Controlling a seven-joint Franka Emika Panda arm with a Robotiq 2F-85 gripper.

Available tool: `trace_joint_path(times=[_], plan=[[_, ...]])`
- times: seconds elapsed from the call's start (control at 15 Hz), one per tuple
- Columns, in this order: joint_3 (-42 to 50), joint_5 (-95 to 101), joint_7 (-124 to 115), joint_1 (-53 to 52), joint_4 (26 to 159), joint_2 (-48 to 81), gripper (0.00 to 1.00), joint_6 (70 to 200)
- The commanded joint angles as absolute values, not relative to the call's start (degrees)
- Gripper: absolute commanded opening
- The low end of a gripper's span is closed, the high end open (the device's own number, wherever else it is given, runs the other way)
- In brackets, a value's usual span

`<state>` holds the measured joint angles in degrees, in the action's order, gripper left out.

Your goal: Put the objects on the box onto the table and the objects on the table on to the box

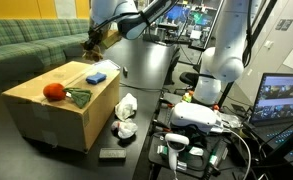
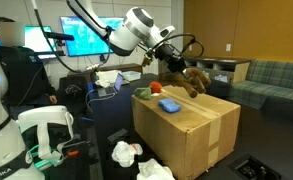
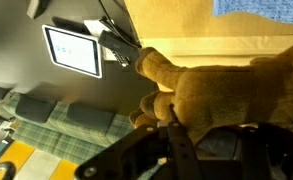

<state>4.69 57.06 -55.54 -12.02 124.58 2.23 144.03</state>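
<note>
**Exterior view.** The gripper hangs above the far edge of the box, its jaws closed tight on the brown plush toy, which dangles over the box top. On that top lie the red ball, the dark green cloth just beside it at 3 o'clock, and the flat blue block at 1 o'clock from the cloth. On the black table, the white cloth wads sit at 3 o'clock from the box and the flat black bar at 5 o'clock. **Exterior view.** The gripper clamps the plush toy above the box. The red ball, green cloth and blue block rest on top at 9 o'clock from the toy, and the wads lie on the table at 8 o'clock from the box. **Wrist view.** The toy fills the centre and the 3 o'clock side, pinched in the gripper at 6 o'clock. The box top is at 12 o'clock and the block at 1 o'clock.
</note>
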Motion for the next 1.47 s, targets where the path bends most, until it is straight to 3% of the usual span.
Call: trace_joint_path(times=[0.0,0.67,1.4], plan=[[1.39,60.56,-62.58,-8.29,132.69,-6.69,0.02,140.51],[-1.09,56.69,-66.12,-2.40,149.44,-16.85,0.02,136.60],[2.53,59.32,-65.24,4.07,152.21,-7.79,0.02,145.36]])
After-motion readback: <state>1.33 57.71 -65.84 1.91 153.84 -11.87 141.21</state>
